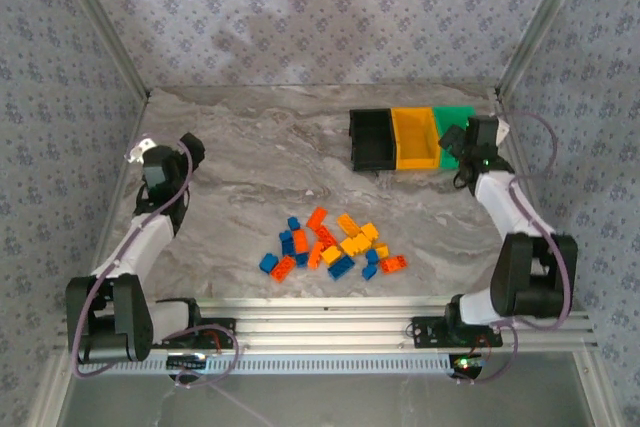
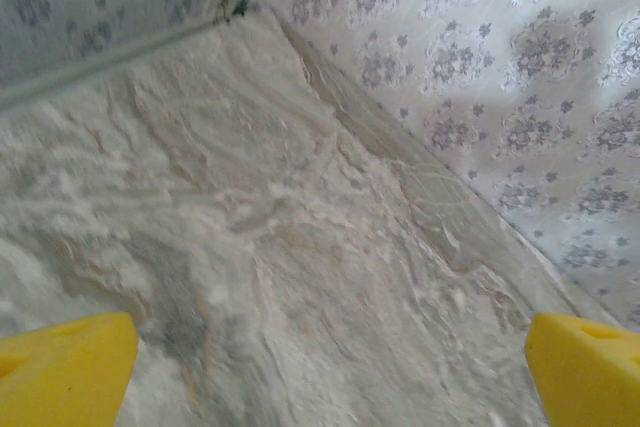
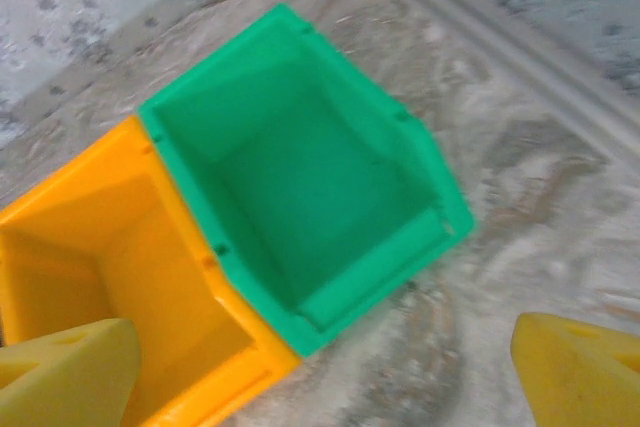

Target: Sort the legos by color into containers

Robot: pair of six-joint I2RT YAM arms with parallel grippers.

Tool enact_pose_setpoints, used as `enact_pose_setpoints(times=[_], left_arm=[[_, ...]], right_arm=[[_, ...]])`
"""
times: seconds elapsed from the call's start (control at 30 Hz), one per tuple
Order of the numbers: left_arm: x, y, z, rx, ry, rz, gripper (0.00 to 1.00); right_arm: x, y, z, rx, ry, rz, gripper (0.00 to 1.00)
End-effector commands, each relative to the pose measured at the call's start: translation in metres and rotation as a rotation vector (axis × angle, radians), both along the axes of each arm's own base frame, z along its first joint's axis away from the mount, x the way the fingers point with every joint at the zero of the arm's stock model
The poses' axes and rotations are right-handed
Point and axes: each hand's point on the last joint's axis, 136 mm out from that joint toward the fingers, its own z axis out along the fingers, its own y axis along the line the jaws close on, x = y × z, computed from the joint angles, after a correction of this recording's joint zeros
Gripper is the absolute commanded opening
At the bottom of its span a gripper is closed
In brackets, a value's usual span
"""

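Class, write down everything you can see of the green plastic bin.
The green plastic bin is a small, open-topped rectangular box of smooth plastic with a thick rim and a lower front lip. It is empty and stands upright on the grey marbled table, its side flush against the yellow-orange plastic bin, near the table's far right corner.

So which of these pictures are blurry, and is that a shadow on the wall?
Top external: sharp, evenly lit, soft grey shadows on the back wall. Left wrist: table smeared, yellow fingertips out of focus. Right wrist: green bin fairly clear, its surroundings blurred.
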Motion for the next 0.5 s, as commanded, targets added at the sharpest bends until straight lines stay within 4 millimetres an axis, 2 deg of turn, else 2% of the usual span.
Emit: enact_pose_setpoints(times=[0.0,0.07,0.23,0.47], left_arm=[[0.0,-0.024,-0.001,-0.223,-0.002,-0.067,1.0],[0.001,-0.037,-0.003,-0.29,0.017,-0.115,1.0],[-0.003,-0.064,0.002,-0.369,0.005,-0.254,1.0],[-0.03,-0.078,0.002,-0.375,0.009,-0.301,0.97]], right_arm=[[0.013,0.022,-0.02,0.043,0.157,0.152,0.97],[0.028,0.028,-0.025,0.051,0.184,0.198,0.96],[0.053,0.026,-0.048,0.044,0.275,0.206,0.92],[0.079,0.027,-0.067,0.018,0.332,0.239,0.81]])
